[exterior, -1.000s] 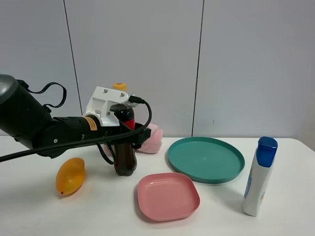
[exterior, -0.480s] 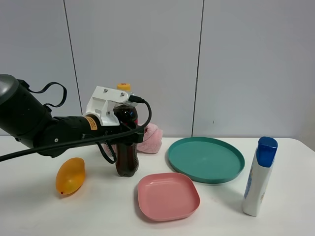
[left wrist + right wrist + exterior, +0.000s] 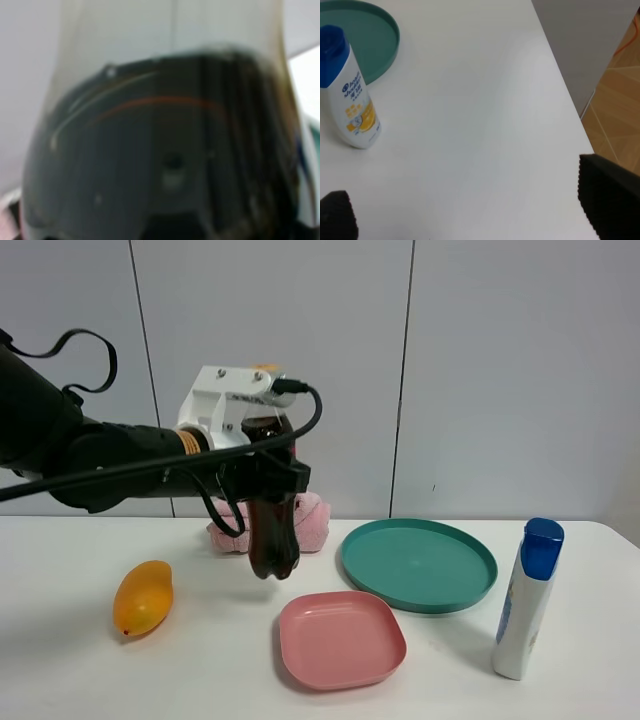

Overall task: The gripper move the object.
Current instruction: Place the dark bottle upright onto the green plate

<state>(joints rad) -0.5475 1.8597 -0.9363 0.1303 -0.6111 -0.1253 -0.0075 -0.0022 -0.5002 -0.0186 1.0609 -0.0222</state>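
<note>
From the high view, your left gripper (image 3: 262, 475) has raised the cola bottle (image 3: 272, 540) off the table (image 3: 60, 680), where it stood a second ago. The jaws are clamped on its body, and it hangs slightly tilted, left of centre and nearer the back edge, so the carry looks begun.

In the left wrist view the cola bottle fills most of the picture, and the jaws are unseen.

In the right wrist view, your right gripper (image 3: 470, 210) is spread wide and empty over bare tabletop by the right edge, beyond the shampoo bottle (image 3: 350, 100).

Dark brown cola bottle (image 3: 272, 545), black hand (image 3: 266, 480), teal plate (image 3: 420, 565), pink plate (image 3: 342, 638), orange mango (image 3: 143, 597), white bottle (image 3: 520, 625) with blue cap (image 3: 543, 532)
</note>
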